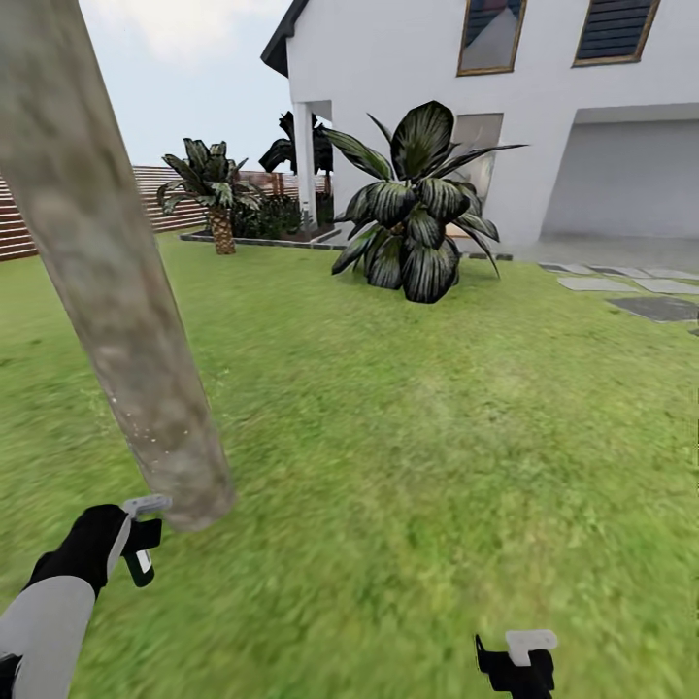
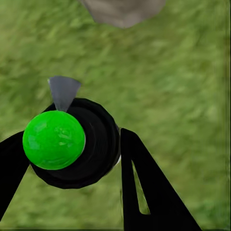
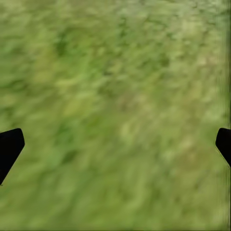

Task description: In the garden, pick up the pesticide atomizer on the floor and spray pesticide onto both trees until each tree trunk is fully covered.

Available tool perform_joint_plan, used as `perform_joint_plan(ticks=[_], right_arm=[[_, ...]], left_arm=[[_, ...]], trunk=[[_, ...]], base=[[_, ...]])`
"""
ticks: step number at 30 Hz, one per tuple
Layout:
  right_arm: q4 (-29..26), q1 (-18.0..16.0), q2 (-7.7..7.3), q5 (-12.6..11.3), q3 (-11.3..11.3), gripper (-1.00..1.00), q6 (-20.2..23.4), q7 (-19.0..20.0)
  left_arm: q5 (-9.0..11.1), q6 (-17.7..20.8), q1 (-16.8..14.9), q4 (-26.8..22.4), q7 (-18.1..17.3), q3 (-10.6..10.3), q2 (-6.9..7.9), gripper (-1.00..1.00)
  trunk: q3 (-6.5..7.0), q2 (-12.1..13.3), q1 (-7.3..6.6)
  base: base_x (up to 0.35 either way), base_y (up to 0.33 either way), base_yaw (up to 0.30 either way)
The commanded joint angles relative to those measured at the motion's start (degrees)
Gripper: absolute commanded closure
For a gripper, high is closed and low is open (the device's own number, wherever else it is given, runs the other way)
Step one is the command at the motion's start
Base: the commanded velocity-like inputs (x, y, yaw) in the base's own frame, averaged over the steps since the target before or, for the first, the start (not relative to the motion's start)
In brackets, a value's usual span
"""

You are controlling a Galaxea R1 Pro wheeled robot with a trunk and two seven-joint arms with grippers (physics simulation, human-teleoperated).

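Head view: left gripper (image 1: 141, 544) just beside the tree trunk (image 1: 107, 272) base.
Left fingers: pinching the pesticide atomizer (image 2: 72, 144).
Right fingers (image 3: 9, 147): spread over lawn (image 3: 120, 106).

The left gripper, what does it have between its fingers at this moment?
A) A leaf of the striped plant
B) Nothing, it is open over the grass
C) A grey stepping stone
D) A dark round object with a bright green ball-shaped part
D. In the left wrist view, the left gripper has its black fingers on either side of a dark round object with a bright green ball-shaped part, above the grass.
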Motion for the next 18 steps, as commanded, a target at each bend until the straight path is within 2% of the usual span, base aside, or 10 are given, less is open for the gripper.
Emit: perform_joint_plan(ticks=[1,11,18], right_arm=[[0.02,-0.03,-0.01,-0.43,0.50,-1.00,-0.11,-0.17],[0.02,-0.03,0.01,-0.43,0.50,-1.00,-0.13,-0.17],[0.02,-0.03,0.04,-0.41,0.50,-1.00,-0.13,-0.17]], left_arm=[[-0.62,0.25,-0.05,-0.14,-0.54,0.32,-0.05,1.00],[-0.59,0.22,-0.05,-0.18,-0.54,0.32,-0.05,1.00],[-0.59,0.23,-0.05,-0.18,-0.54,0.32,-0.14,1.00]], trunk=[[-0.05,-0.02,-0.01],[-0.05,-0.02,-0.01],[-0.05,-0.02,-0.01]], base=[[0.001,-0.271,0.000],[0.110,-0.267,0.008],[0.155,-0.254,0.226]])
